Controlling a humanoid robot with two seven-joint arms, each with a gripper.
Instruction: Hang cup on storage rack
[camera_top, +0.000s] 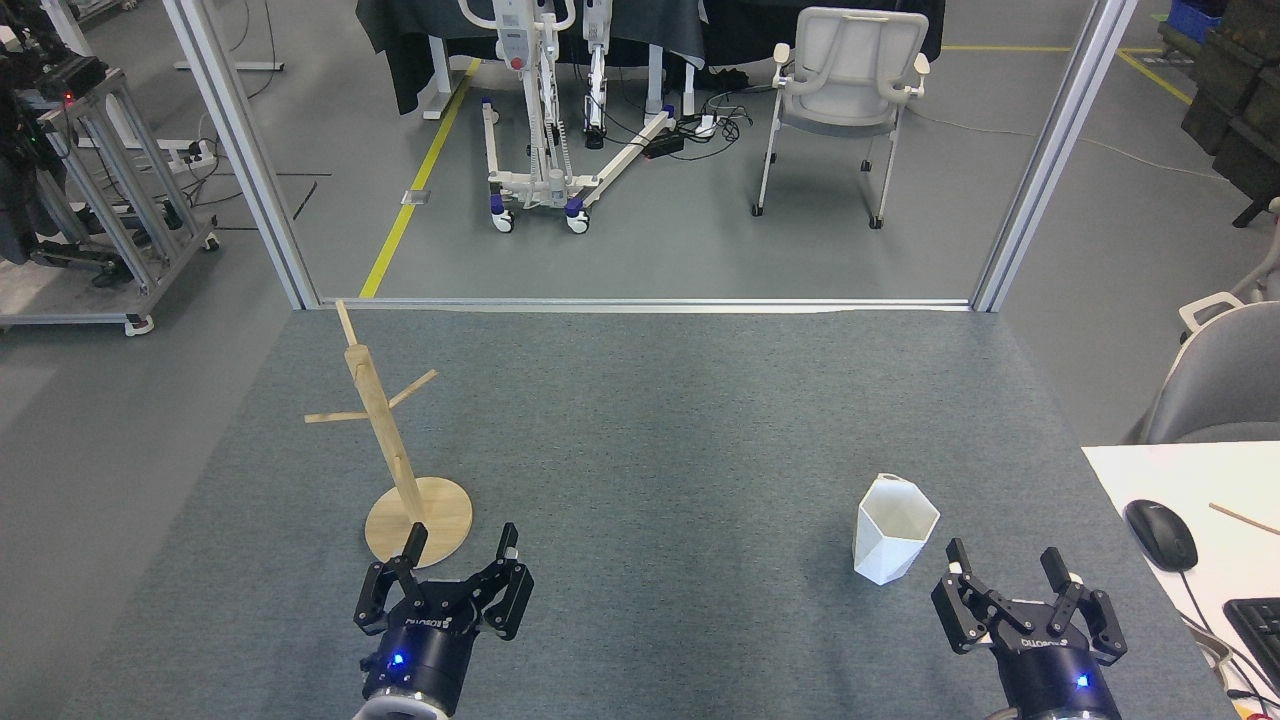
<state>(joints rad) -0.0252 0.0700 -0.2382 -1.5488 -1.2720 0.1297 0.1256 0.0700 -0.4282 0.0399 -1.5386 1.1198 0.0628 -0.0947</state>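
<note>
The cup (895, 530) was seen standing upright on the grey carpeted table (650, 440), at about the four o'clock position of the surface, its hexagonal rim open upward and a small tab showing at the far edge of the rim. The storage rack (395, 450) was found at about eight o'clock, well apart from the cup, its round disc base resting flat and its post leaning slightly in the view, with thin pegs angled out to either side and one near the top. The left gripper (460, 548) was held low at about seven o'clock, its fingers spread wide with nothing between them; one fingertip was seen overlapping the near edge of the rack's base, though contact could not be judged. The right gripper (1003, 560) was positioned at about five o'clock, just beside the cup at its near right, likewise spread open and empty, with a gap visible between it and the cup. A white desk (1190, 480) carrying a black mouse (1160, 534) was visible at three o'clock, and a white chair (848, 85) stood on the floor at twelve o'clock beyond the table.
</note>
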